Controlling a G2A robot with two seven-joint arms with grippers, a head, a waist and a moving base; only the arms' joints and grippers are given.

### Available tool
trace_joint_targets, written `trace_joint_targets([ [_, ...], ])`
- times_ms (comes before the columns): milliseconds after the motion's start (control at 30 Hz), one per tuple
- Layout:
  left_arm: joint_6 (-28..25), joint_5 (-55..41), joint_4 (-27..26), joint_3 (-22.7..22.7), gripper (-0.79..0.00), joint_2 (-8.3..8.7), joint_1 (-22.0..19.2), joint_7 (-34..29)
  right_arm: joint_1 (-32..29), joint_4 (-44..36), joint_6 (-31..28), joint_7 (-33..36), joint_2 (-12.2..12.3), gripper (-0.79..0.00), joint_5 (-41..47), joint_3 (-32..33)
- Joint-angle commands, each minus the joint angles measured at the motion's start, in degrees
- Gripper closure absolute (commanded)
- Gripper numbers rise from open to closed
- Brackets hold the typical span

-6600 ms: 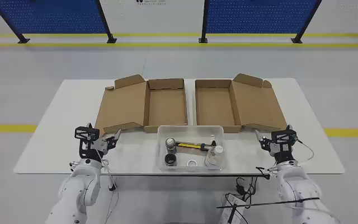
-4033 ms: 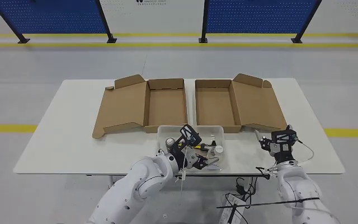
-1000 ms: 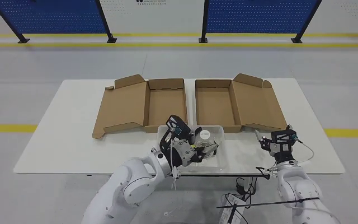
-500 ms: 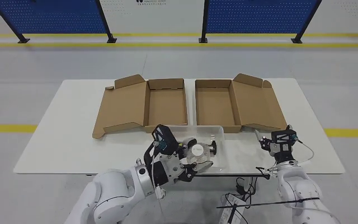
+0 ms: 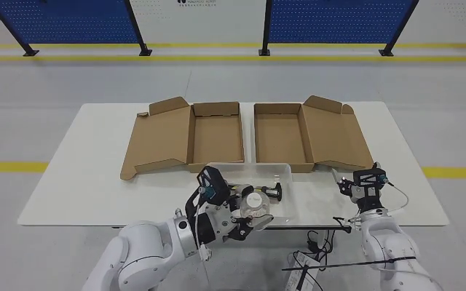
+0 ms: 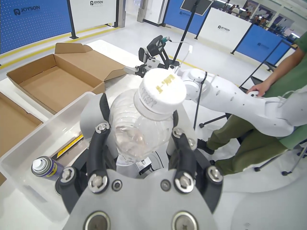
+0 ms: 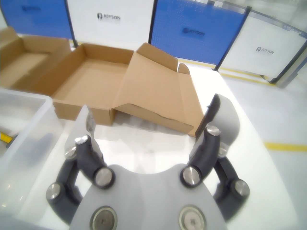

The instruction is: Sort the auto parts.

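Left gripper [image 6: 139, 111] is clamped round a clear plastic bottle [image 6: 134, 130], white cap [image 6: 162, 88] pointing up, held just above the clear bin [image 5: 269, 165] on the robot's side of it. It looks light and thin-walled to me, slick and easy to crush, so a gentle hold on the ribbed shoulder under the cap seems soundest. A spray can [image 6: 43, 166] stands down in the bin. Right gripper [image 7: 150, 113] sits off to the bin's right, jaws spread wide, nothing in them.
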Motion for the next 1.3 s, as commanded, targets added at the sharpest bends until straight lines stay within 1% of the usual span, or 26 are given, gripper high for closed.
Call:
trace_joint_targets([
  [0,-0.05,0.01,0.23,0.10,0.000,0.10,-0.21,-0.07,0.00,0.00,0.00,0.00,0.00,-0.785,0.00,0.00],
  [267,1.06,1.22,0.90,-0.30,0.000,0.44,-0.96,1.45,0.00,0.00,0.00,0.00,0.00,-0.785,0.00,0.00],
  [400,2.79,1.76,2.17,-0.69,0.000,0.39,-1.88,4.71,0.00,0.00,0.00,0.00,0.00,-0.785,0.00,0.00],
  [533,4.10,2.15,5.30,-1.29,0.000,0.22,-3.92,9.45,0.00,0.00,0.00,0.00,0.00,-0.785,0.00,0.00],
  [600,5.30,2.77,6.48,-1.70,0.000,0.14,-4.90,11.39,0.00,0.00,0.00,0.00,0.00,-0.785,0.00,0.00],
  [767,10.19,6.19,8.02,-3.25,0.000,-0.03,-7.53,14.75,0.00,0.00,0.00,0.00,0.00,-0.785,0.00,0.00],
  [833,12.19,9.06,8.66,-3.52,0.000,-0.07,-9.00,15.16,0.00,0.00,0.00,0.00,0.00,-0.785,0.00,0.00],
  [900,13.36,10.06,9.45,-2.84,0.000,-0.23,-10.61,15.68,0.00,0.00,0.00,0.00,0.00,-0.785,0.00,0.00],
  [967,14.62,13.32,10.70,-2.36,0.000,-0.28,-12.63,14.92,0.00,0.00,0.00,0.00,0.00,-0.785,0.00,0.00],
  [1200,18.98,19.58,16.00,1.79,0.000,-0.99,-18.46,14.60,0.00,0.00,0.00,0.00,0.00,-0.785,0.00,0.00],
  [1267,20.07,19.42,17.89,3.24,0.000,-1.34,-19.74,15.47,0.00,0.00,0.00,0.00,0.00,-0.785,0.00,0.00],
])
